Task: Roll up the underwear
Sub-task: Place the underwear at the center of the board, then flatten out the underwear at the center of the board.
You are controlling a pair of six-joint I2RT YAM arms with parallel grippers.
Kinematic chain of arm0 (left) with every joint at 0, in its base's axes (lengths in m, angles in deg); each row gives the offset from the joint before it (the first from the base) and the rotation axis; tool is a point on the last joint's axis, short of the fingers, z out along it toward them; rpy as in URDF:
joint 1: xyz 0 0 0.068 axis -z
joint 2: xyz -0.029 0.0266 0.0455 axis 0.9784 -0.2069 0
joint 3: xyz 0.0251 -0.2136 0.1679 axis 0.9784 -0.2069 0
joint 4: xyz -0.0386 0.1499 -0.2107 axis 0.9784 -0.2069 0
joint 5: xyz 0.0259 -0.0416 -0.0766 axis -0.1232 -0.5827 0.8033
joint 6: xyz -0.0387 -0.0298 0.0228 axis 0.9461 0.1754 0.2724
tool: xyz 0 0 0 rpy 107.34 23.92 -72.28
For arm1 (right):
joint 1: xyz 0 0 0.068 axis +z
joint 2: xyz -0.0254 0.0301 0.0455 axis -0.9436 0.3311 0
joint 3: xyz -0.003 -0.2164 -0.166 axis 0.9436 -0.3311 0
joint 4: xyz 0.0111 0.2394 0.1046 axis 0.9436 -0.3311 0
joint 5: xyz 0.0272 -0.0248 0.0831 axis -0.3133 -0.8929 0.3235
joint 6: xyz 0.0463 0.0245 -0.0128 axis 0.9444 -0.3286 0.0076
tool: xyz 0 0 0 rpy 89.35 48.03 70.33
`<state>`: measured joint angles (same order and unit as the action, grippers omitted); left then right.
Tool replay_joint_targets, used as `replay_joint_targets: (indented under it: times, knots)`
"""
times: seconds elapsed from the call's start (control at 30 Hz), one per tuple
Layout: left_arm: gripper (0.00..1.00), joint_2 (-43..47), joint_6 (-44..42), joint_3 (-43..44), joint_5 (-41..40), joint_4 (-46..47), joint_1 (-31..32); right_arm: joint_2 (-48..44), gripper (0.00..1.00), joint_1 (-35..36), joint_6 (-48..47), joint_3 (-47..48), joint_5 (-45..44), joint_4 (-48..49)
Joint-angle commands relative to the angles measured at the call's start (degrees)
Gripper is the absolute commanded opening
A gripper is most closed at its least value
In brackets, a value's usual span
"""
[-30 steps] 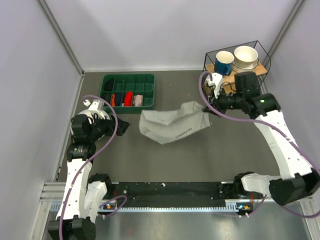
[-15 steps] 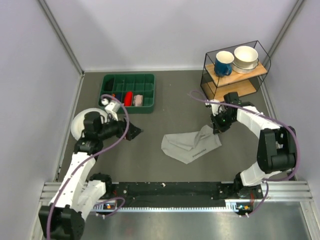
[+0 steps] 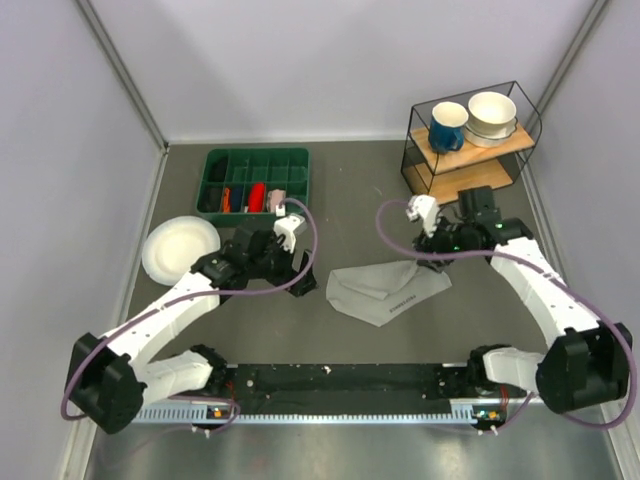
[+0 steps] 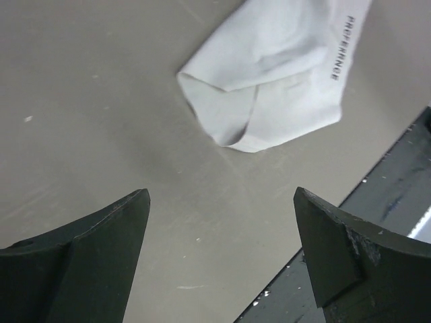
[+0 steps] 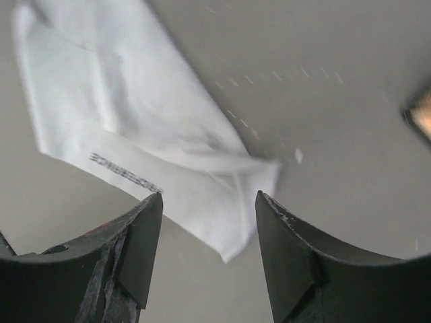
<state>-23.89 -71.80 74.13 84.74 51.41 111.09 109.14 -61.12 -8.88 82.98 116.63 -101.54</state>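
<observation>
Left hand [image 4: 221, 202]: jaws spread wide and nothing between them. It hovers over bare table just beside the garment's folded left corner.
Right hand [image 5: 210, 198]: jaws parted and gripping nothing. It hangs over the garment's right end, with the cloth lying loose beneath.
Underwear [image 3: 385, 290]: the light grey soft fabric underwear lies near the middle of the table, between the two hands and touching neither.
Progress: looks barely begun! The cloth is folded over itself into a flat, lopsided wedge, and no roll shows anywhere.
Left to do: by my reading, square it up, pinch an edge, and turn it over itself into a tight cylinder.
Fabric: thin, limp and matte, with soft creases and rounded folds. Small dark lettering runs along the band.
Table [image 3: 350, 200]: a dark grey, flat, dull surface with a few pale flecks.
Farther back: a round white plate [image 3: 180, 248] on the left, then a green compartmented plastic tray [image 3: 255, 151] holding small cloth rolls [image 3: 257, 195].
Far right: a black wire shelf with a wooden board [image 3: 500, 145] carries a blue mug [image 3: 448, 125] and a pale bowl [image 3: 492, 112].
</observation>
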Motion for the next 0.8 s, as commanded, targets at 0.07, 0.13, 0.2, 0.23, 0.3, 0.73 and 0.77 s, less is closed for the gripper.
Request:
replay_joint_targets:
  times: [0.07,0.13,0.2,0.23,0.3,0.73,0.77]
  knots:
    - [0.94,9.9,-3.3,4.3,-19.6,-7.3,-0.2,3.8,0.60,18.8,-9.7,-2.0,2.4,-2.1]
    - [0.96,13.1,-4.2,4.4,-25.3,-8.9,-0.3,8.8,0.60,22.5,-6.4,-0.4,-3.1,1.1]
    - [0.99,17.8,-5.1,3.4,-31.3,-9.8,-0.3,13.8,0.60,25.3,-4.4,1.0,-6.4,2.2]
    - [0.99,19.5,-5.2,2.6,-32.8,-9.6,-0.3,15.5,0.60,25.8,-3.8,2.1,-7.1,2.6]
    - [0.99,23.6,-5.6,0.1,-35.2,-7.3,-0.3,17.7,0.59,27.5,-2.9,2.7,-9.3,3.1]
    - [0.99,24.7,-6.3,-0.5,-36.0,-6.8,-0.3,23.3,0.17,30.4,-1.0,4.9,-10.8,2.1]
    - [0.99,24.6,-6.4,-0.5,-35.9,-6.6,-0.3,23.4,0.13,30.4,-1.1,5.3,-11.4,1.9]
